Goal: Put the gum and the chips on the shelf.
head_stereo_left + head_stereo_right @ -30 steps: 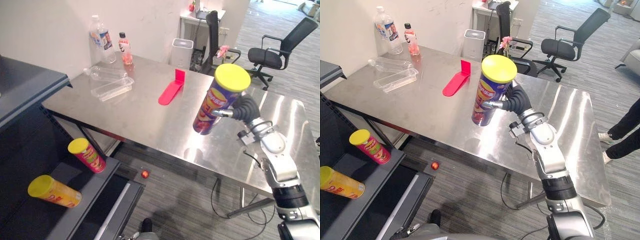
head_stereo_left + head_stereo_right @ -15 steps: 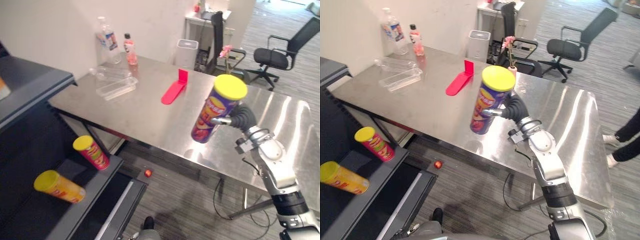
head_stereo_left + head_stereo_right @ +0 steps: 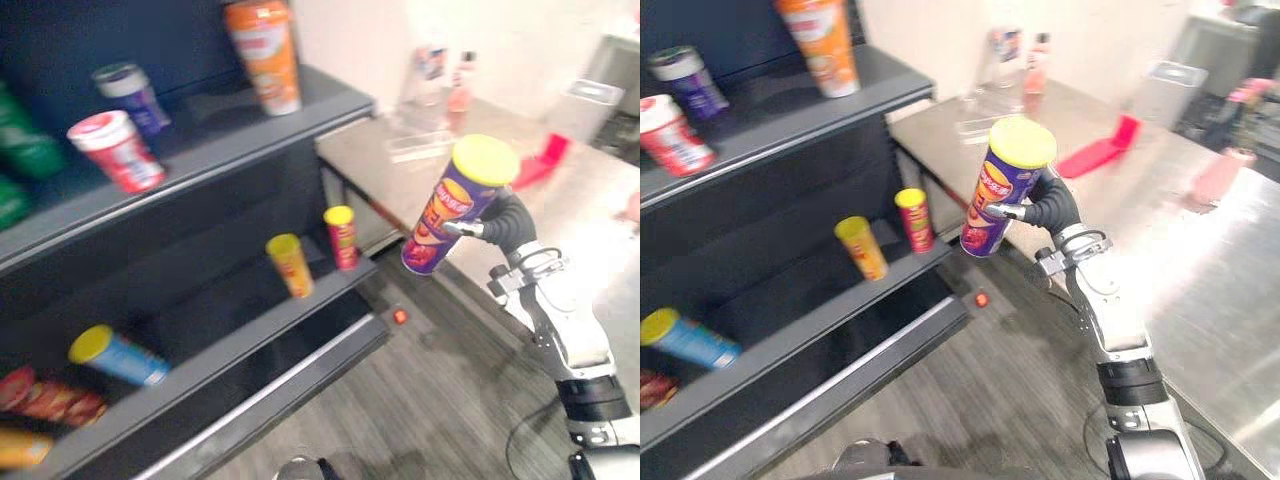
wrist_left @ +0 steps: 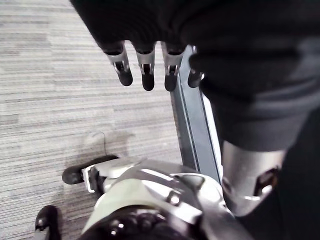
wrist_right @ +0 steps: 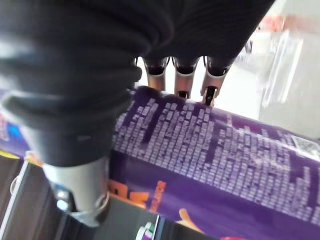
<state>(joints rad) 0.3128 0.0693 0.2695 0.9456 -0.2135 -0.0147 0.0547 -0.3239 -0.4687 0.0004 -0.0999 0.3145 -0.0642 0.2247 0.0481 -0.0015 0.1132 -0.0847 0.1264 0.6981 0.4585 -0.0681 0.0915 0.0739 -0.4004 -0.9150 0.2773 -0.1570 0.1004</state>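
While the right hand [image 3: 497, 222] clasped a cylindrical purple chips can [image 3: 448, 212], the left hand [image 4: 145, 61] hung, fingers straight.

Dark shelf [image 3: 215, 172] on the left, three boards showing. Upper board: an orange tub [image 3: 262, 50] upright at the right end, then a dark can [image 3: 130, 95], a red-and-white cup [image 3: 115, 150] leaning, and green packs [image 3: 22, 150] at the left end. Middle board: a red can [image 3: 341, 237] upright near the right end, a yellow can [image 3: 290, 265] tilted just beside it, a blue can [image 3: 115, 355] upright well to the left, then a red can [image 3: 45, 395]. By the shelf's right end, the steel table [image 3: 372, 165] carries a clear bottle [image 3: 432, 62] and a pink bottle [image 3: 461, 80] at the far edge, a clear tray [image 3: 420, 145] and a red piece [image 3: 540, 160]. On the grey floor [image 3: 420, 400], a small red ball [image 3: 400, 316] lies near the bottom board's right corner.
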